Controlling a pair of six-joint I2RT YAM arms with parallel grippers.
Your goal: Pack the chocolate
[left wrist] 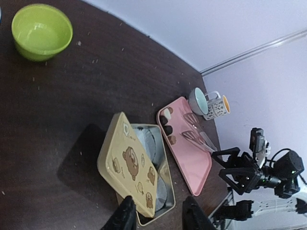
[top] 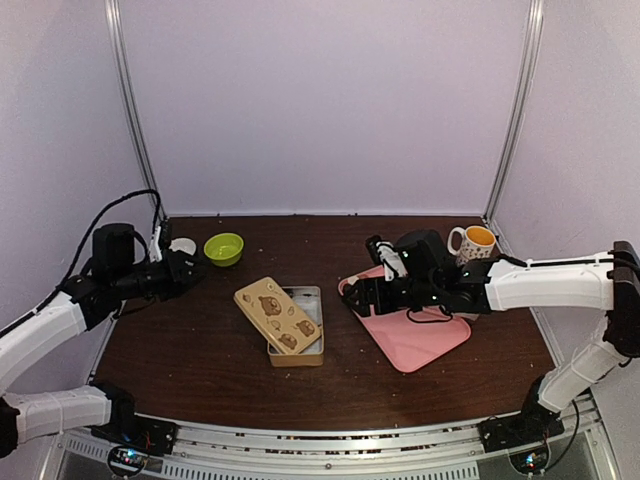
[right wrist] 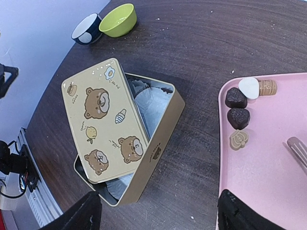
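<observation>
Dark table (right wrist: 216,38): lid (right wrist: 103,120) askew across tin (right wrist: 165,115), chocolate (right wrist: 238,118) on tray (right wrist: 268,163).

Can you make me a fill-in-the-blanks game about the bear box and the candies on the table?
The chocolate lies on a ___ tray. The lid leaning across the tin has drawings of ___ on it. The bowl next to the dark blue cup is ___.
Missing words: pink, bears, green.
</observation>
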